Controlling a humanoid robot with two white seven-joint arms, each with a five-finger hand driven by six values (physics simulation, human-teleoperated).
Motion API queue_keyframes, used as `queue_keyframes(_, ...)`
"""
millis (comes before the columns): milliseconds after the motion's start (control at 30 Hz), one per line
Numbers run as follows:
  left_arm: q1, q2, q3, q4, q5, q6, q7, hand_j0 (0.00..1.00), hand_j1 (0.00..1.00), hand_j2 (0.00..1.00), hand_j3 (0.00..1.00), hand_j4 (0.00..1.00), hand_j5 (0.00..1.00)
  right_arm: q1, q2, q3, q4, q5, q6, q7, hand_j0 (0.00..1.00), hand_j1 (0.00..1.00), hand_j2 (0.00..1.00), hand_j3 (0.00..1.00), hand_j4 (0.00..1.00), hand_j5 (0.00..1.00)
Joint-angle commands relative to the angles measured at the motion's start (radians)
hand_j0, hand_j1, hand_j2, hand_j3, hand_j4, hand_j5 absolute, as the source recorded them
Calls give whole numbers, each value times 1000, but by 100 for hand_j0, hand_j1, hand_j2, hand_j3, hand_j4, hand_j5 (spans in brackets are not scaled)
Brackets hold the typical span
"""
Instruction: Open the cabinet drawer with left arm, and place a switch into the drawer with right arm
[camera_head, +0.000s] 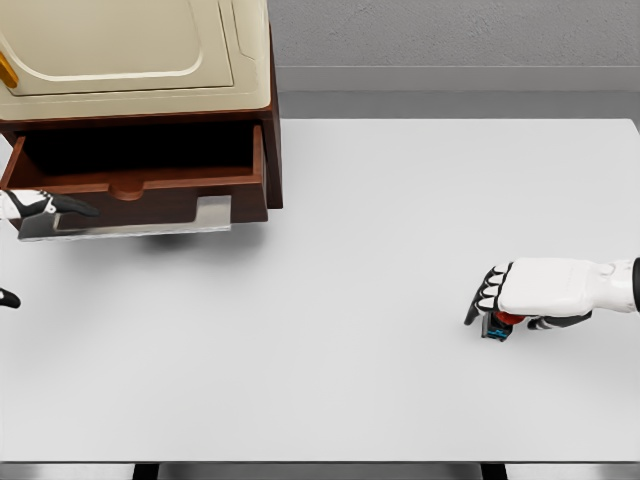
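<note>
Half of the job looks done from where I sit: the cabinet drawer (135, 180) stands pulled out of the brown cabinet (272, 130), its dark inside open to the top. At the far left edge I see my left hand (40, 206) beside the drawer's front corner, only partly in frame, so I cannot tell whether it grips anything. A cream-coloured appliance (130, 50) sits on top of the cabinet and overhangs the opening somewhat, which I judge narrows the way in from above.

Moving right, the white counter (380, 230) lies bare between the cabinet and my other arm, giving wide room for a carry. The cabinet's right wall and the drawer's right side panel are the edges I have to clear.

At the right, my right hand (520, 295) lies palm down with its fingers curled over the switch (498, 326), a small dark block with red on it, which rests on the counter well apart from the drawer. I judge the grasp is just forming; lift, carry and release are left.
</note>
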Motion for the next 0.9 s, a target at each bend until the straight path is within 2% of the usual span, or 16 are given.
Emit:
queue_keyframes(0,0,2,2,-30,11,3,0,100,100,100,100,100,100,0,-3,0,0,-5,2,0,73,73,73,73,73,73)
queue_keyframes(167,-1,3,2,-71,3,3,0,100,100,100,100,100,100,0,-1,-1,0,-5,2,0,68,68,68,68,68,68)
queue_keyframes(233,-3,8,0,-71,3,3,0,100,100,100,100,100,100,0,-1,-1,0,-6,2,0,60,60,60,60,60,60)
queue_keyframes(433,-9,17,-4,-73,0,3,0,100,100,100,100,100,100,0,-1,-1,0,-8,2,0,52,52,52,52,52,52)
queue_keyframes(567,-7,15,-10,-73,-43,3,0,100,100,100,100,100,100,0,-1,-1,1,-8,2,0,48,48,48,48,48,48)
queue_keyframes(867,-18,11,-9,-73,-124,3,0,100,100,100,100,100,100,-8,11,-8,9,-14,2,0,49,49,49,49,49,49)
